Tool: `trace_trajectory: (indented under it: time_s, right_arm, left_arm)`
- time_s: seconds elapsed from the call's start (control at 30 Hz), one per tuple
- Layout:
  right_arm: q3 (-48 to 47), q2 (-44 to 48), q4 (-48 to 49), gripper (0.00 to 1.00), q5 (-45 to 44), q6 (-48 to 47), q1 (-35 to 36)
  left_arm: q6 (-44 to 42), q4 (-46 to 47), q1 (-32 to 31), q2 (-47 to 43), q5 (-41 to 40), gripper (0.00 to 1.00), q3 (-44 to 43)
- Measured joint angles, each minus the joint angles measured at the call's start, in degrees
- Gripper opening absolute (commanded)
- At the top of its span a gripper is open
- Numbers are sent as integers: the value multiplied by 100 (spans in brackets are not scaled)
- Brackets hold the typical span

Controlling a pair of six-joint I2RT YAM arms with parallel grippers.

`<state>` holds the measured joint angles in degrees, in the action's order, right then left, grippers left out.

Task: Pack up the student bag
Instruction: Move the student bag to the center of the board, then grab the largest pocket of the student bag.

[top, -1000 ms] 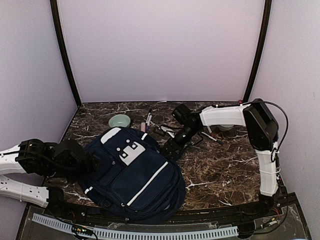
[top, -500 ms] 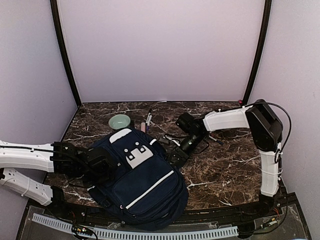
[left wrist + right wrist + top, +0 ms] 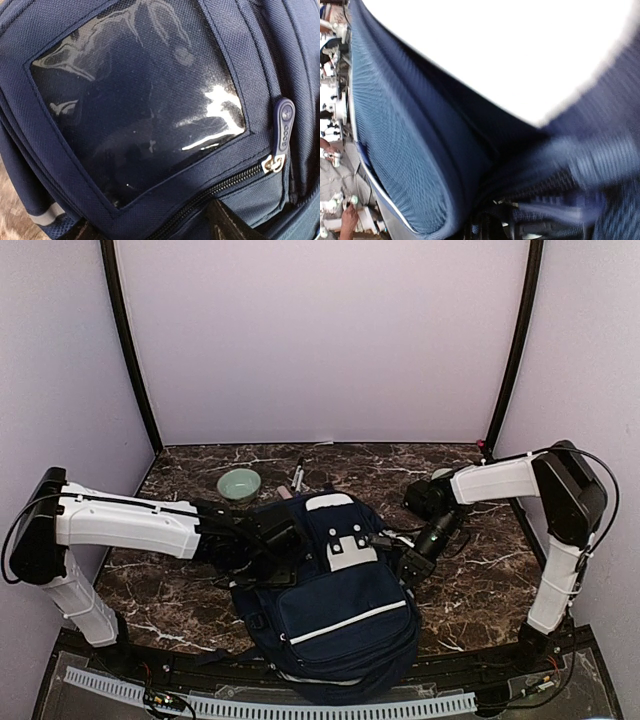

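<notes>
The student bag (image 3: 340, 600), navy with white stripes and a white slotted patch, lies face up in the middle of the table. My left gripper (image 3: 284, 548) presses against its left side, jaws spread wide. In the left wrist view the bag's clear window pocket (image 3: 135, 95) and a zip pull (image 3: 282, 131) fill the frame, with dark fingertips (image 3: 227, 225) at the bottom. My right gripper (image 3: 408, 566) is shut on the bag's right edge. The right wrist view is blurred and shows blue mesh padding (image 3: 395, 150) close to the jaws.
A green bowl (image 3: 239, 483) and some pens (image 3: 297, 478) lie behind the bag at the back of the table. Loose cables (image 3: 452, 538) trail under my right arm. A white slotted rail (image 3: 300, 706) runs along the near edge.
The bag has slid to the right and turned upright. My left arm has stretched rightward with it. My right gripper has shut on the bag's edge and drawn back to the right.
</notes>
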<state>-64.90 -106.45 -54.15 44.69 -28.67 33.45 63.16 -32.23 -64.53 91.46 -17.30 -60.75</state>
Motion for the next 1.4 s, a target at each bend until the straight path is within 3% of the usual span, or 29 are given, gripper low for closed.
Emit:
trace_trajectory:
  time_s: [0.27, 0.8, 1.1, 1.4]
  right_arm:
    - [214, 28, -907, 0, -326, -479, -138]
    - [-496, -284, -1296, 0, -535, -236, -1110]
    - [-514, -52, -1123, 35, -487, 98, -1250]
    - [-520, 1303, -645, 55, -765, 313, -1246]
  left_arm:
    - [-1281, -103, 105, 1211, 76, 67, -1486]
    - [-2310, 1399, 695, 1665, 232, 67, -1650]
    - [-3042, 1578, 730, 1235, 372, 71, -1305]
    - [-3145, 1482, 212, -1572, 1405, 70, 433]
